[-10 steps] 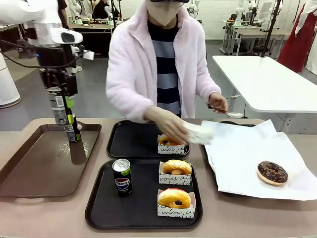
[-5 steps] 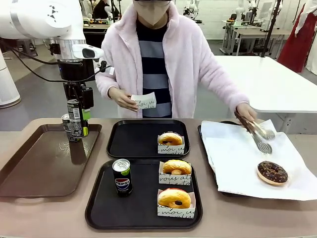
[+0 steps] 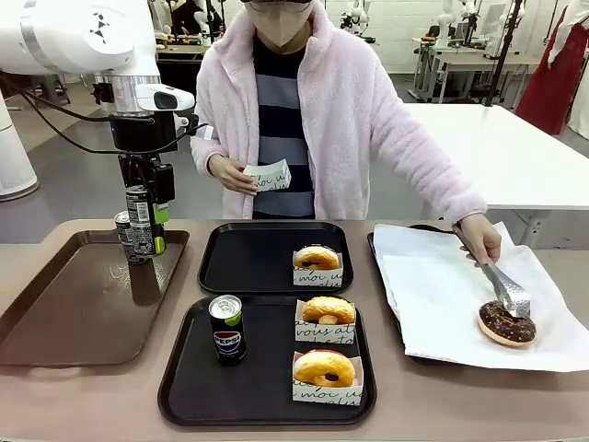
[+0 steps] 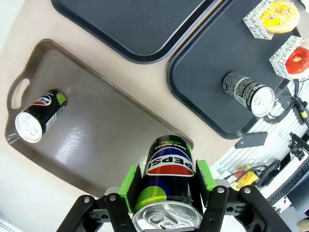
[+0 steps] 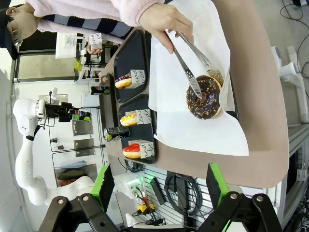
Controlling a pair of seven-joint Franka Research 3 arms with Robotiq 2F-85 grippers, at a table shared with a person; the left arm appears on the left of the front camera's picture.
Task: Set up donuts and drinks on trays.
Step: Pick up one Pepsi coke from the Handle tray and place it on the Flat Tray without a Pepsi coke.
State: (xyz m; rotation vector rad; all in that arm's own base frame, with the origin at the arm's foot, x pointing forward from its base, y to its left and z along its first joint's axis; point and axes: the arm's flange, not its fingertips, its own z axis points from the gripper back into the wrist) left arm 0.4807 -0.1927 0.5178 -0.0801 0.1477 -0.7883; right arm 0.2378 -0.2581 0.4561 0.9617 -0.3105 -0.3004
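In the front view the left end effector hangs over the far right corner of the brown tray, its pads clamped on an upright Pepsi can. A second can stands just beside it near that tray's far rim, and the rest of the brown tray lies open. The far black tray carries one glazed donut in a paper holder toward its right edge, and its left part is bare. The near black tray, rim to rim with the far one, holds a standing can left of middle and two more donuts along its right rim. On the right, white paper lies spread, and a person's hand sets tongs against a chocolate donut near the paper's right edge. The other hand holds another holder above the surface. In the left wrist view the green pads grip the Pepsi can's sides near its top, well above the brown tray. In the right wrist view the right end effector stands wide with nothing between its fingers, well apart from the paper and the tongs.
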